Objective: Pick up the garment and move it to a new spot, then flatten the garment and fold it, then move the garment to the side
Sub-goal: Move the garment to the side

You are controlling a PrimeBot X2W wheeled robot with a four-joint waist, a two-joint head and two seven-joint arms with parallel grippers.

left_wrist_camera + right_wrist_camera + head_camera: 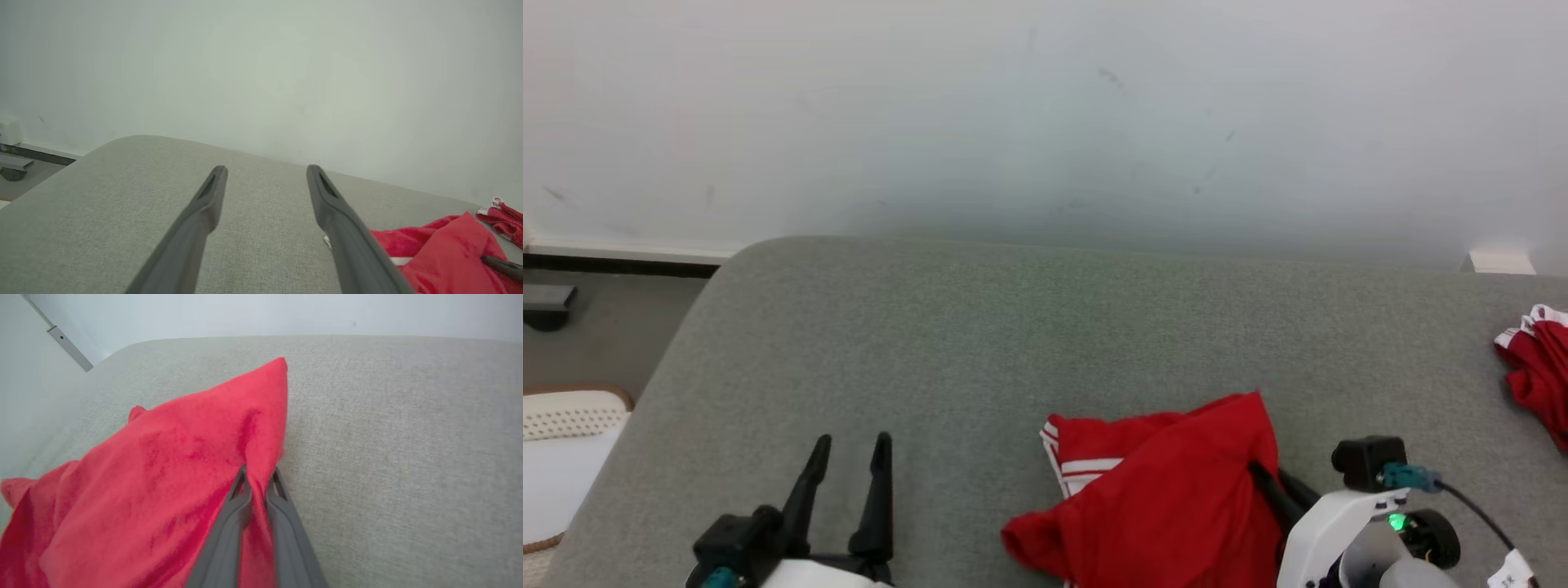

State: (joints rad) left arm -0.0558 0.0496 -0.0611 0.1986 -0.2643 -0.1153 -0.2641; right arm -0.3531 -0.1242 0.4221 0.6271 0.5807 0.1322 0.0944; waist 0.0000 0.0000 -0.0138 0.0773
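The garment [1168,490] is red with white stripes on its hem and lies crumpled on the grey cushion near the front, right of centre. It also fills the left of the right wrist view, garment [163,477], and shows at the lower right of the left wrist view, garment [445,249]. My right gripper [258,475] is shut on a fold along the garment's right edge, cloth pinched between both fingers. In the head view the right gripper [1262,474] reaches into that edge. My left gripper [854,445] stands open over bare cushion at the lower left, left gripper [265,169] with nothing between its fingers.
A second red-and-white cloth [1539,367] lies at the cushion's right edge. The grey cushion [980,343] runs back to a white wall. Floor, a white perforated object [564,425] and a dark object [547,306] lie off the cushion's left side.
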